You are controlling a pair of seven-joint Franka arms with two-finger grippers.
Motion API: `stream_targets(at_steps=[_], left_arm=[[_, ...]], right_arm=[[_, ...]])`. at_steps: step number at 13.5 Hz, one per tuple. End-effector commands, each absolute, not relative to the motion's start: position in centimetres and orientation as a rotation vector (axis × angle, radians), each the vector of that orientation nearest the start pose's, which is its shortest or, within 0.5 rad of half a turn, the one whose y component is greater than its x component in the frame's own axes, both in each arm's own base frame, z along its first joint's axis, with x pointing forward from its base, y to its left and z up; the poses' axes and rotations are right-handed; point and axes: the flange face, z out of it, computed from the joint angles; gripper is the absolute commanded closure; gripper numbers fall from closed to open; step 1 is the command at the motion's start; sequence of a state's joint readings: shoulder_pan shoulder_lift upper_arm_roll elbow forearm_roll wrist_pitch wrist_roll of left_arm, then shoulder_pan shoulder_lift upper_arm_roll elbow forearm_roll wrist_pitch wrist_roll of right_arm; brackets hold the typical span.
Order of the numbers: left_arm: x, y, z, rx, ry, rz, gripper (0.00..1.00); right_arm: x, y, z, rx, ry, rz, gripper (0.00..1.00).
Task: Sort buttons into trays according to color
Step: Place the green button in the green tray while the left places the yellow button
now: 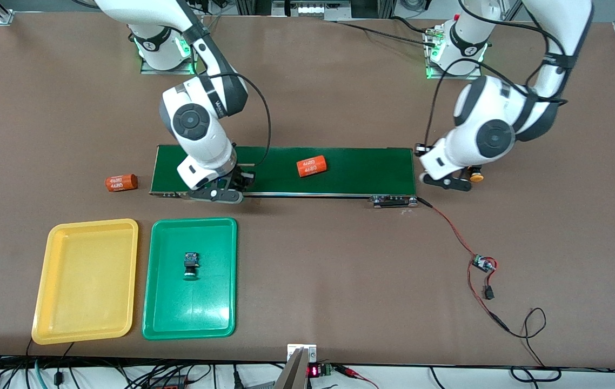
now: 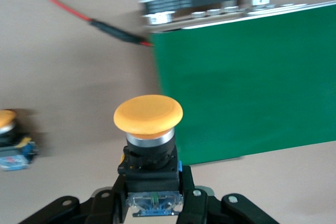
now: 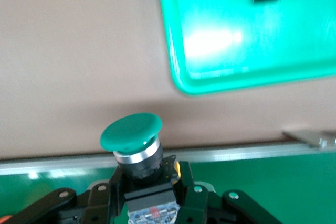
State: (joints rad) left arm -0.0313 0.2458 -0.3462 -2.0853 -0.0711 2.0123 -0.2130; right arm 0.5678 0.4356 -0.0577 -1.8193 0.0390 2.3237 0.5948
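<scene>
A wide brown table fills the scene, with a long dark-green conveyor belt lying across its middle and the two arm bases along the top edge. Down at the right arm's end of the belt, the right gripper is clamped on a green-capped button, its black fingers pressed to the button's dark body, cap pointing out over the belt's edge. Nearer the front camera sit the two trays side by side: the green tray, with one button already lying in it, and the yellow tray beside it, toward the right arm's end of the table. Over to the left arm's end of the belt now, and the left gripper has its fingers closed on a yellow-capped button, held just off the belt's end above bare table. In the left wrist view a second yellow-capped button stands on the table close by. One orange cylinder marked 4680 lies on the belt, another on the table just past the belt's end by the right arm. A red wire trails from the belt to a small circuit board.
</scene>
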Motion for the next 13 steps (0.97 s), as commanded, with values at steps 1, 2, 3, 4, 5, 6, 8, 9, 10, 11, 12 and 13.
stream_targets(at_steps=[1, 2, 3, 4, 5, 6, 8, 9, 10, 11, 12, 13], left_arm=[[50.7, -25.6, 28.4, -3.146, 0.089, 0.564, 0.85], [50.6, -26.9, 28.0, -3.166, 0.080, 0.534, 0.85], [50.5, -27.9, 27.4, -3.188, 0.087, 0.502, 0.85], [50.3, -28.9, 26.6, -3.202, 0.106, 0.493, 0.85], [50.4, -29.3, 25.6, -3.221, 0.102, 0.476, 0.85], [50.4, -29.7, 24.7, -3.239, 0.096, 0.462, 0.85], [50.1, -30.4, 24.2, -3.242, 0.112, 0.461, 0.78], [50.1, -30.4, 24.3, -3.243, 0.111, 0.462, 0.53], [50.0, -30.4, 24.4, -3.242, 0.114, 0.461, 0.01], [50.1, -30.3, 24.7, -3.241, 0.115, 0.454, 0.00], [50.2, -30.3, 25.7, -3.244, 0.118, 0.429, 0.00], [50.5, -30.1, 27.3, -3.251, 0.114, 0.387, 0.00]], right_arm=[[62.0, 31.5, 30.1, -3.100, 0.130, -0.119, 0.75], [63.5, 30.6, 30.0, -3.098, 0.108, -0.128, 0.75], [64.6, 29.7, 29.5, -3.098, 0.098, -0.133, 0.75], [65.2, 29.2, 28.7, -3.104, 0.094, -0.127, 0.75], [65.7, 29.2, 28.1, -3.106, 0.078, -0.131, 0.75], [66.7, 28.9, 27.5, -3.105, 0.080, -0.141, 0.75], [68.0, 29.1, 26.4, -3.103, 0.075, -0.158, 0.75], [68.7, 28.7, 25.8, -3.101, 0.081, -0.168, 0.75], [69.5, 28.6, 25.1, -3.100, 0.089, -0.183, 0.75], [70.2, 28.1, 24.6, -3.104, 0.097, -0.195, 0.75], [70.5, 27.8, 23.9, -3.107, 0.103, -0.195, 0.75], [70.9, 27.8, 23.4, -3.098, 0.104, -0.226, 0.75]])
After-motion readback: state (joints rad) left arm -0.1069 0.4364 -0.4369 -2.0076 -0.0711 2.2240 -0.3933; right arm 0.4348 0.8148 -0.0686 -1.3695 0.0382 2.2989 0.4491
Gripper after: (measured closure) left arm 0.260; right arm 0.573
